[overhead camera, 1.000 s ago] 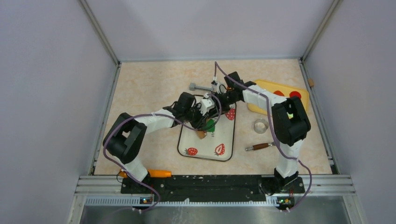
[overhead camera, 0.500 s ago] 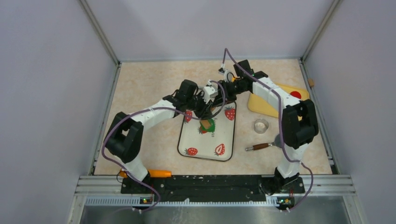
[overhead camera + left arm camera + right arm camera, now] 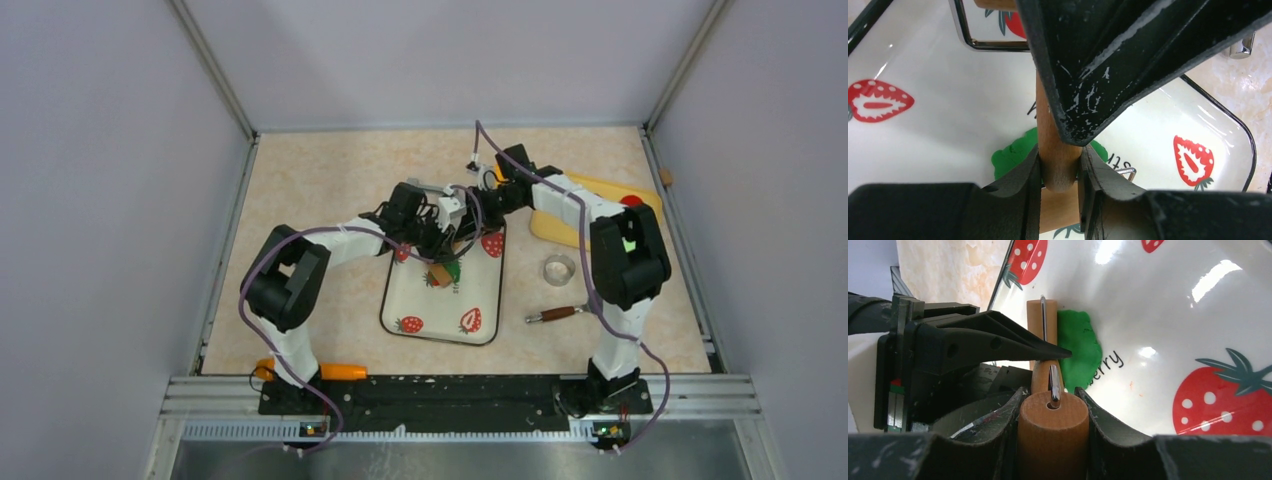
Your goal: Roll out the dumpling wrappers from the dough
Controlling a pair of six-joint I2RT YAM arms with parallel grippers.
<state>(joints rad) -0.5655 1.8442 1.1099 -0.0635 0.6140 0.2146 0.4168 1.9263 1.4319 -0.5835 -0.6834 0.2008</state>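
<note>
The green dough (image 3: 452,270) lies flattened in the middle of the strawberry tray (image 3: 440,320). It also shows in the left wrist view (image 3: 1010,152) and the right wrist view (image 3: 1078,347). A small wooden roller (image 3: 438,277) with a wire frame rests beside it, touching its edge. My left gripper (image 3: 1059,160) is shut on the roller's wooden handle (image 3: 1053,125). My right gripper (image 3: 1053,405) is shut on the handle's butt end (image 3: 1053,432). The two grippers (image 3: 443,248) (image 3: 468,222) meet tip to tip over the tray's far half. No green wrapper discs show.
A yellow board (image 3: 585,195) with a red disc (image 3: 630,201) lies at the far right, partly under the right arm. A clear round cutter (image 3: 558,268) and a brown-handled tool (image 3: 555,314) lie right of the tray. An orange tool (image 3: 340,371) lies by the left arm's base.
Both grippers have shifted slightly toward the tray's far end, taking the roller with them. The right arm's elbow has swung. A metal piece seen far of the tray earlier is now partly covered.
</note>
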